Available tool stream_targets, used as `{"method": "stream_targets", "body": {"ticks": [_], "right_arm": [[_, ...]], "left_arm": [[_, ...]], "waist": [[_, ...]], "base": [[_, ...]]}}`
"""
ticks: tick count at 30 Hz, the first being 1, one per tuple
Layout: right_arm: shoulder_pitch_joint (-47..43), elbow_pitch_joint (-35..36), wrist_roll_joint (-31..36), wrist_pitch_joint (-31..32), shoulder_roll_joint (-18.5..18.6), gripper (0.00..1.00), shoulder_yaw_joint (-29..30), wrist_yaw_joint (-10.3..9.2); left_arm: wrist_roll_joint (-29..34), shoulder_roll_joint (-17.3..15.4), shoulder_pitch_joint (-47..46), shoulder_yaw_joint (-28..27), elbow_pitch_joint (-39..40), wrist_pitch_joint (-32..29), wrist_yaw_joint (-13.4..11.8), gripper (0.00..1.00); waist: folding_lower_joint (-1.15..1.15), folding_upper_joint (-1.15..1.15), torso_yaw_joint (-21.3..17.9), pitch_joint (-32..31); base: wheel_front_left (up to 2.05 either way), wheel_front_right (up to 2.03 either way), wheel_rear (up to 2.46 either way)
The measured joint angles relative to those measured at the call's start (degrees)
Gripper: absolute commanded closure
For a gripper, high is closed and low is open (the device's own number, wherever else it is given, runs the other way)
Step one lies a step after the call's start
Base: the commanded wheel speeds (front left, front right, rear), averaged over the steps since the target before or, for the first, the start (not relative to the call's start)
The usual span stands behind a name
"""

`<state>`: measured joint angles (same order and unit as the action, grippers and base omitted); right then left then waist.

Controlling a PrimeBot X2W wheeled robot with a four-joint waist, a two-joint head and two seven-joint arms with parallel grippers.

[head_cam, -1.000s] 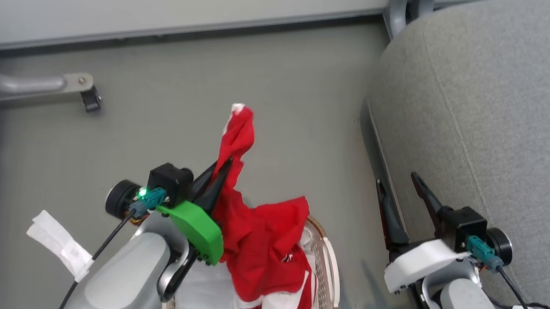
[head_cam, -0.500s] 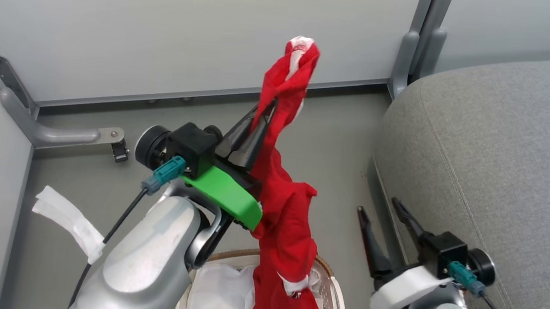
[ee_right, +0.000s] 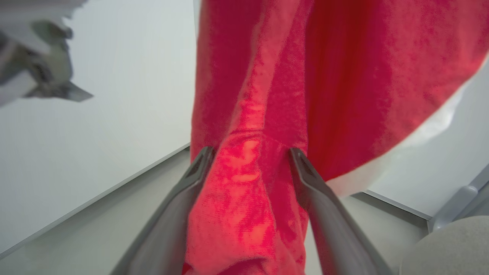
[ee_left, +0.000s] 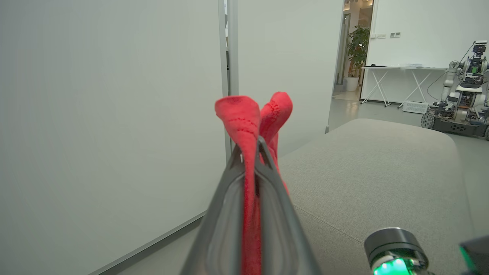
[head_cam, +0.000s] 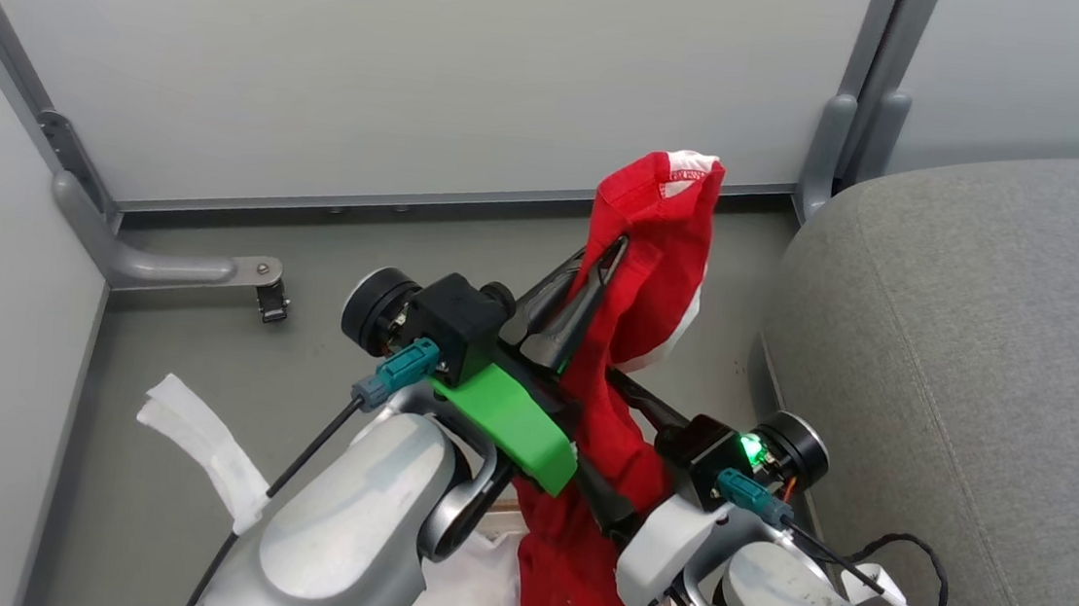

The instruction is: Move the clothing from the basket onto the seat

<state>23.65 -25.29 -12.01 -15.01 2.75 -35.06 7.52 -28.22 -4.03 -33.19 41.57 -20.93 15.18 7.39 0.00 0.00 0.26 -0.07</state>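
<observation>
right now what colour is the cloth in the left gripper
The clothing is red with white trim at its top; best in the head view.

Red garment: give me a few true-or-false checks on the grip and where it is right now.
The left hand is shut on the red garment. True.
The right hand is shut on it too. False: its fingers stand open on either side of the hanging cloth.
The garment lies on the seat. False: it hangs in the air beside the seat.
The seat is on the robot's right of the garment. True.
</observation>
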Motion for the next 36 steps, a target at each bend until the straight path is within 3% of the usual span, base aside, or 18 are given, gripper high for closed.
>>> {"method": "stream_targets", "body": {"ticks": [2, 3, 4, 5, 11, 12, 13, 14, 20, 29, 36], "right_arm": [[0.79, -4.27, -0.3, 0.01, 0.16, 0.0, -0.58, 0.0], [0.79, -5.76, -1.01, 0.02, 0.1, 0.13, -0.68, 0.0], [0.8, -7.06, -1.91, 0.01, 0.08, 0.62, -0.83, 0.0], [0.8, -7.78, -2.6, 0.01, 0.12, 1.0, -0.94, 0.0], [1.02, -8.34, -5.31, 0.01, -0.03, 1.0, 0.55, 0.0], [1.06, -7.84, -5.32, 0.01, -0.02, 1.0, 1.24, 0.0], [1.07, -7.12, -5.34, 0.01, 0.0, 1.0, 1.75, 0.0], [1.05, -6.68, -5.3, 0.01, 0.09, 1.0, 2.07, 0.0], [-0.5, -4.16, -5.22, 0.01, -0.01, 1.0, 5.44, 0.01], [-3.7, 0.58, -4.12, 0.01, 0.11, 1.0, 10.8, 0.01], [-6.31, 3.0, -3.49, 0.02, 0.13, 1.0, 15.26, 0.01]], "left_arm": [[-0.42, 0.31, -0.01, 1.04, 0.1, -0.01, 0.0, 1.0], [-0.51, 0.45, 0.0, 1.2, 0.11, -0.01, 0.0, 1.0], [-0.64, 0.55, -0.01, 1.3, 0.13, -0.01, 0.0, 1.0], [-0.96, 0.6, 0.03, 1.21, 0.11, -0.01, 0.0, 1.0], [-0.82, 0.67, 1.24, -1.79, -0.02, -0.01, -0.19, 1.0], [-0.43, 0.67, 1.53, -2.37, -0.22, 0.0, -0.34, 0.75], [-0.35, 0.67, 2.07, -2.96, -0.51, 0.0, -0.34, 0.08], [-0.13, 0.65, 2.63, -3.43, -0.63, -0.01, -0.35, 0.0], [2.97, -0.64, 6.48, -6.79, -2.15, -0.01, -0.41, 0.0], [6.6, -1.11, 11.0, -9.99, -3.01, 0.0, -0.26, 0.0], [7.97, -0.93, 12.98, -9.06, -2.83, 0.0, -0.03, 0.0]], "waist": [[0.0, 0.0, 1.02, -0.13], [0.0, 0.0, 1.44, -0.19], [0.0, 0.0, 1.99, -0.27], [0.0, 0.0, 2.5, -0.33], [0.0, 0.0, 3.58, -0.38], [0.0, 0.0, 3.31, -0.37], [0.0, 0.0, 2.93, -0.36], [0.0, 0.0, 2.55, -0.34], [0.0, 0.0, -2.09, -0.16], [0.0, 0.0, -13.68, 1.24], [0.0, 0.0, -23.1, 2.9]], "base": [[0.0, 0.0, 0.0], [0.0, 0.0, 0.0], [0.0, 0.0, 0.0], [0.0, 0.0, 0.0], [0.0, 0.0, 0.0], [0.0, 0.0, 0.0], [0.0, 0.0, 0.0], [0.0, 0.0, 0.0], [0.0, 0.0, 0.0], [0.0, 0.0, 0.0], [0.0, 0.0, 0.0]]}}
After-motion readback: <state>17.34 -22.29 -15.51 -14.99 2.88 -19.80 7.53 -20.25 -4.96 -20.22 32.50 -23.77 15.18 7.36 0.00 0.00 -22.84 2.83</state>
